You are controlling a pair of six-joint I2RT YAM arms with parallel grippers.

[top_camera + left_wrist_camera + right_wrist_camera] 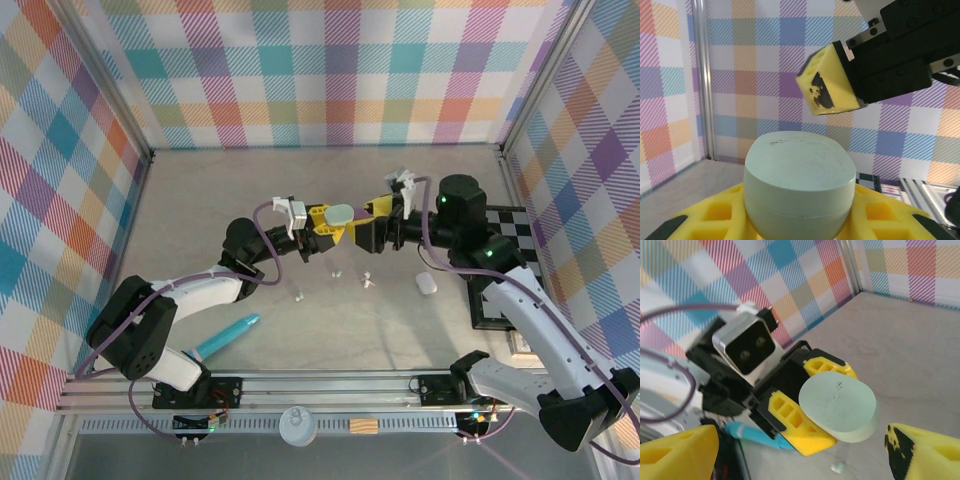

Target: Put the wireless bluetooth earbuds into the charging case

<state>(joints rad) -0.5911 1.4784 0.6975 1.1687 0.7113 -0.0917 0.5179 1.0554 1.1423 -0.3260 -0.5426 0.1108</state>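
Note:
My left gripper (pixel 333 222) is shut on a mint-green charging case (pixel 341 213), held up above the table. In the left wrist view the case (pixel 797 175) sits between the yellow fingers (pixel 705 215) with its lid down and a seam showing. My right gripper (pixel 362 222) hangs open just right of the case, touching nothing; one of its fingertips (pixel 832 82) hovers above the case. From the right wrist, the case (pixel 837 402) lies ahead of my open right gripper (pixel 800 460). Tiny earbuds (pixel 298 297) (pixel 337 272) (pixel 368 282) lie on the table below; a mint one (pixel 838 467) shows under the case.
A white case (pixel 426 283) lies on the table to the right. A long turquoise stick (pixel 228 336) lies near the left arm's base. A checkerboard plate (pixel 505 270) sits at the right under the right arm. Plaid walls enclose the table.

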